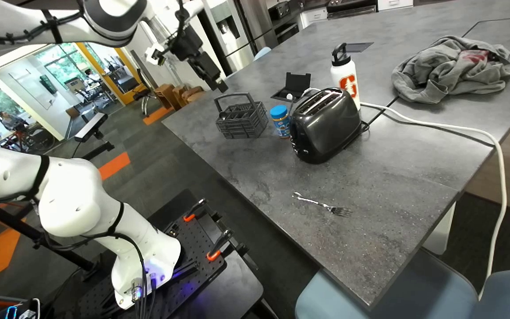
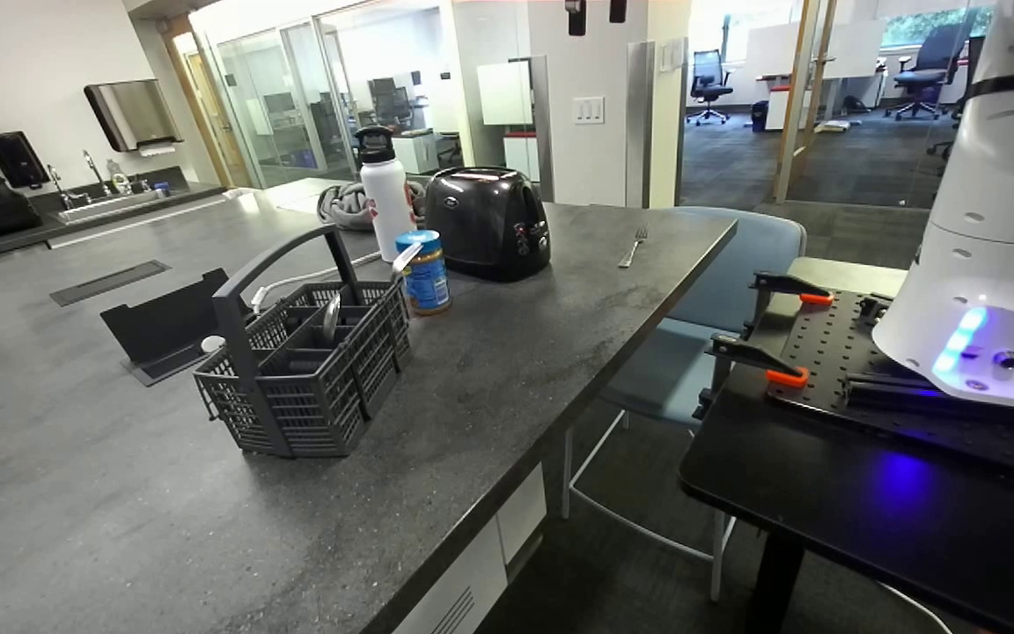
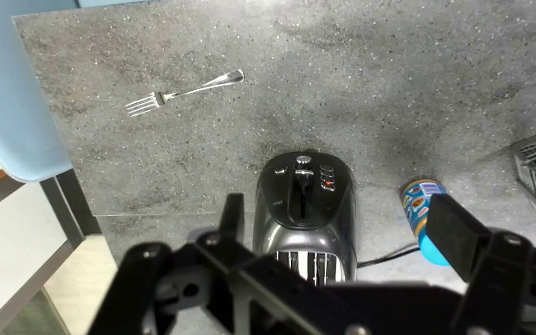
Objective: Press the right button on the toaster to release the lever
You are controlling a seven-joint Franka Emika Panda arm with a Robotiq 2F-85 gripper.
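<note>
The glossy black toaster (image 1: 330, 124) stands on the grey table; it also shows in an exterior view (image 2: 476, 220) and in the wrist view (image 3: 307, 239). In the wrist view its front panel has a lever (image 3: 303, 172) at the end of its track far from the bread slots, so it looks pushed down. A column of several buttons (image 3: 327, 176) lies right of the track, with an orange light lit. A single button (image 3: 280, 170) lies left of it. My gripper (image 3: 342, 223) is open and empty, high above the table and apart from the toaster. In an exterior view the gripper (image 1: 218, 85) hangs beyond the basket.
A blue-lidded jar (image 1: 280, 120) stands beside the toaster, with a grey cutlery basket (image 1: 242, 118) past it. A white bottle (image 1: 345, 77) stands behind the toaster. A fork (image 3: 184, 93) lies before it. A grey cloth (image 1: 452, 71) and a white cord (image 1: 450, 126) lie farther off.
</note>
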